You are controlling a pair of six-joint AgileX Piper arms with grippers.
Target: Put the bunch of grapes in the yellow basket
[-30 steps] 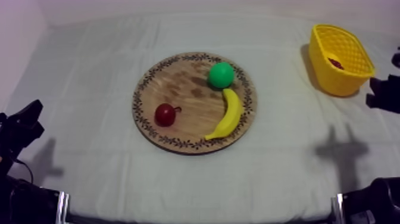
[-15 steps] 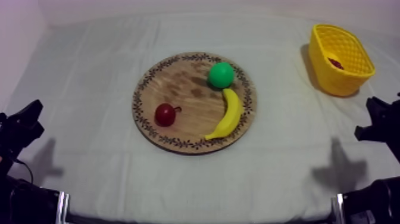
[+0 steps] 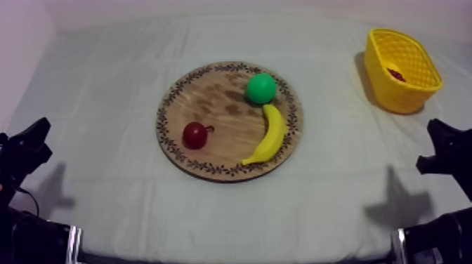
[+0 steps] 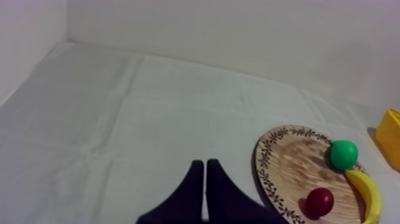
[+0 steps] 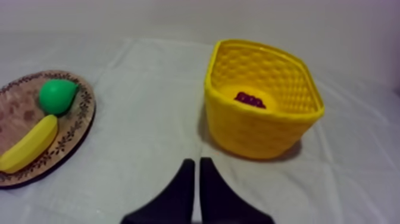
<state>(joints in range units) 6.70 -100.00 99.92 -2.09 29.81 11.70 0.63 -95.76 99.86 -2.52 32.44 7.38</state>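
Right end effector [image 5: 197,162]: fingers pressed together in a narrow wedge, nothing between them. It hangs well above the worktop's [image 3: 105,84] right edge and points toward the yellow basket [image 5: 262,131].

Left end effector [image 4: 204,164]: closed to the same narrow wedge and empty, at the near part of the left edge, well apart from everything on the worktop.

Bunch of grapes [image 5: 250,99]: a small dark red cluster on the floor of the basket, which stands upright near the far right corner. No grapes are visible on the board [image 3: 218,105].

Board: at the centre of the worktop. It carries a pear [image 3: 260,88] on its far side, a banana [image 3: 270,133] just beside the pear and curving along the right rim, and a small red fruit [image 3: 195,135] toward the near left, apart from the other two.

Step in hand, by judgement: the placing looks done, since the grapes lie inside the basket and both end effectors are empty and clear of it. No grasp appears to be outstanding. The next move should need only that the right arm settle at its edge without brushing the basket wall.

Surface: a grey-white cloth [image 3: 337,196], fairly smooth with faint creases, covers the whole worktop. The arms' shadows [image 3: 397,203] fall on it near both near corners.

Room: a plain pale wall [image 4: 238,36] rises along the far edge and along the left edge.
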